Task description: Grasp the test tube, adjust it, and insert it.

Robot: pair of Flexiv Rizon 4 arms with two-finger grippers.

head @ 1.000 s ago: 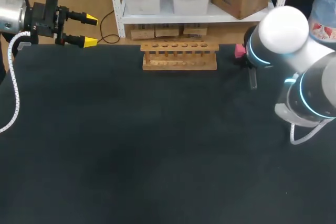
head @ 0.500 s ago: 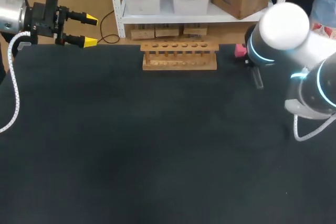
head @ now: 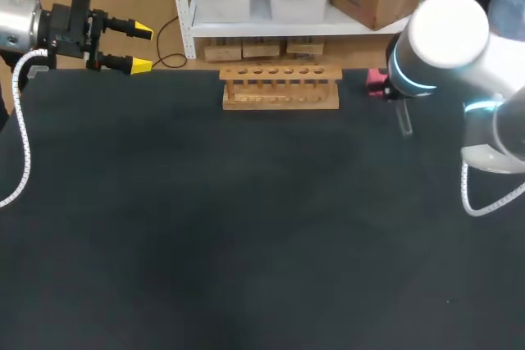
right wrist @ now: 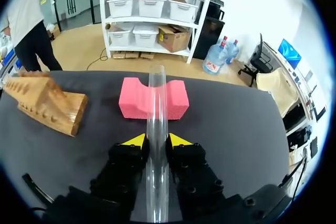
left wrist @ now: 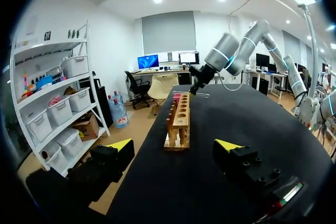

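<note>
Your right tool (right wrist: 156, 141) grips the tube (right wrist: 157, 103) near the pink block (right wrist: 176, 99), right of the rack (head: 280, 88), while your left tool (head: 141, 48) stands wide open at the table's (head: 246, 227) far-left corner.

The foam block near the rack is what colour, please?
The foam block is pink; best in right wrist view.

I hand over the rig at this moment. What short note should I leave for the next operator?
Left gripper: open, empty, at the far left corner of the table.
Right gripper: shut on the test tube, near the pink block.
Wooden rack: at the table's far edge, no tube in it.
Done: tube grasped. Left: adjust it, insert it in the rack.
</note>
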